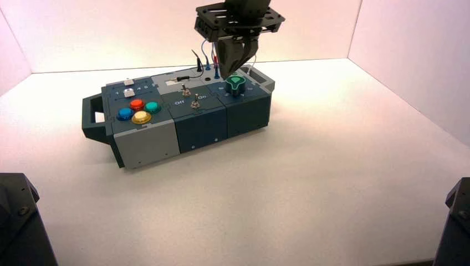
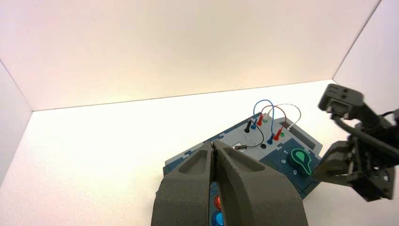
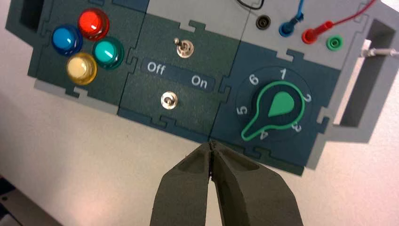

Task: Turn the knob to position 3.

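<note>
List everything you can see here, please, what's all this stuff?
box: 1, dark blue and grey, on the table
table: 1, white
push buttons: 4, red, blue, yellow, teal, box's left end
toggle switches: 2, metal, middle section, by Off/On lettering
knob: 1, green, right section, ringed by numbers 1 to 6
slider handles: 2, white, rear left
plugged wires: several, black, blue, red, rear sockets
right gripper: 1, dark, shut, just above the knob
left gripper: 1, dark, shut, back from the box
</note>
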Robot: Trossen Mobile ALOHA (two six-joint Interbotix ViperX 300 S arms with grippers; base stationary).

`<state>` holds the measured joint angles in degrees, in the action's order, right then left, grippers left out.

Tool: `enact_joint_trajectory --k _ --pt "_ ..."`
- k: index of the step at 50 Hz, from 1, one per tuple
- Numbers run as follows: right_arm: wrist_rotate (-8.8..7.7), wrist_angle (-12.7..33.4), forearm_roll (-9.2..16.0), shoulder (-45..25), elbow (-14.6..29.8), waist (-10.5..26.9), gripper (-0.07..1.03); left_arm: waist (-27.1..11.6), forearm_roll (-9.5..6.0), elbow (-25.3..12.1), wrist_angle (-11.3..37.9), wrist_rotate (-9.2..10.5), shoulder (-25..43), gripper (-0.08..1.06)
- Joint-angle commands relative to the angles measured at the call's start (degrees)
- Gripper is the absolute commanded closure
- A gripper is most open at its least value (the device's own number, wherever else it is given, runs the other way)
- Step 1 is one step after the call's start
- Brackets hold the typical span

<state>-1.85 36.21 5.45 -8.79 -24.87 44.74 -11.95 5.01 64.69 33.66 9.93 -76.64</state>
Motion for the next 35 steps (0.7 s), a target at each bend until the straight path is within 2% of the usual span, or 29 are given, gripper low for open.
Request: enact_joint_trajectory --k 1,35 --pt "0.18 0.18 0.09 -0.44 2.2 0.18 0.99 0.0 0.0 -0.7 -0.26 0.26 0.79 1.01" --pt "0.18 0.26 0.18 -5.19 2.46 -2.64 0.99 0.0 0.0 -0.79 -0.26 0.26 0.79 1.01"
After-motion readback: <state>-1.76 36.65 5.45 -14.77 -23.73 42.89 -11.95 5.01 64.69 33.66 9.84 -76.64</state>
